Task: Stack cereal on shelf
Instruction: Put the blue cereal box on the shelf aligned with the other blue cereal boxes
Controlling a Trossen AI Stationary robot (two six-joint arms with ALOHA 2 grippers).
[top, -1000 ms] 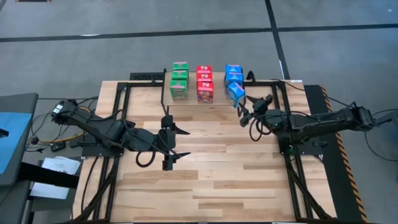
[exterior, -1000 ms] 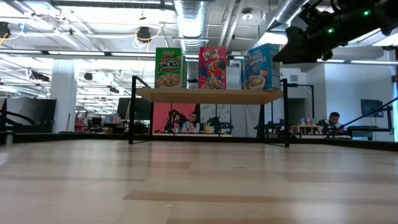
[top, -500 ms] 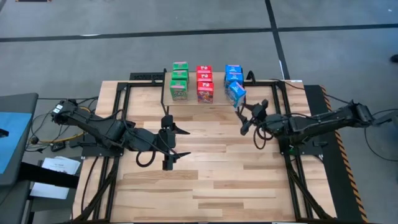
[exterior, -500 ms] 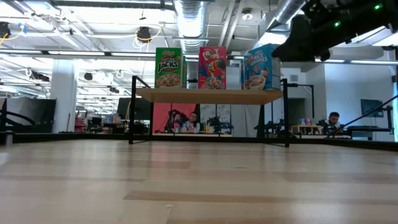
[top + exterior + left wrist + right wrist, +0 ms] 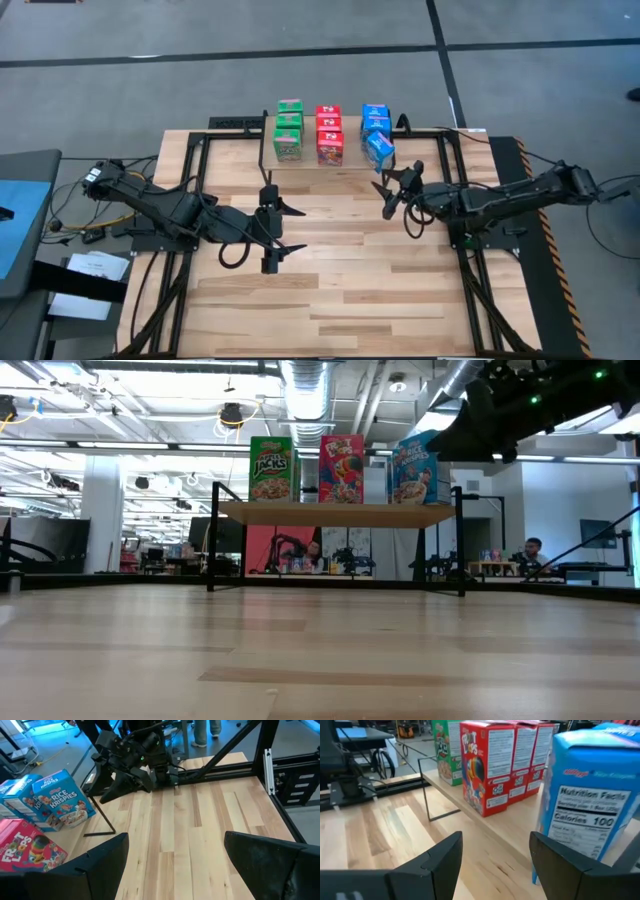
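Note:
Nine cereal boxes stand upright on their bottoms on the low wooden shelf (image 5: 308,160) at the table's far side, in a green row (image 5: 289,130), a red row (image 5: 329,135) and a blue row (image 5: 376,125). The front blue box (image 5: 379,150) is turned slightly askew; it also shows in the right wrist view (image 5: 590,805). My right gripper (image 5: 388,197) is open and empty, just near of that box and apart from it. My left gripper (image 5: 295,230) is open and empty over the table's middle, left of centre.
The shelf's thin black legs (image 5: 426,790) stand on the slatted tabletop (image 5: 340,280). Black frame rails (image 5: 190,170) run along the table's left, right and far sides. In the low view the shelf board (image 5: 340,513) sits well above the table surface.
My right gripper has drawn back from the front blue box toward the table's near edge and a little to the left. The boxes stay on the shelf.

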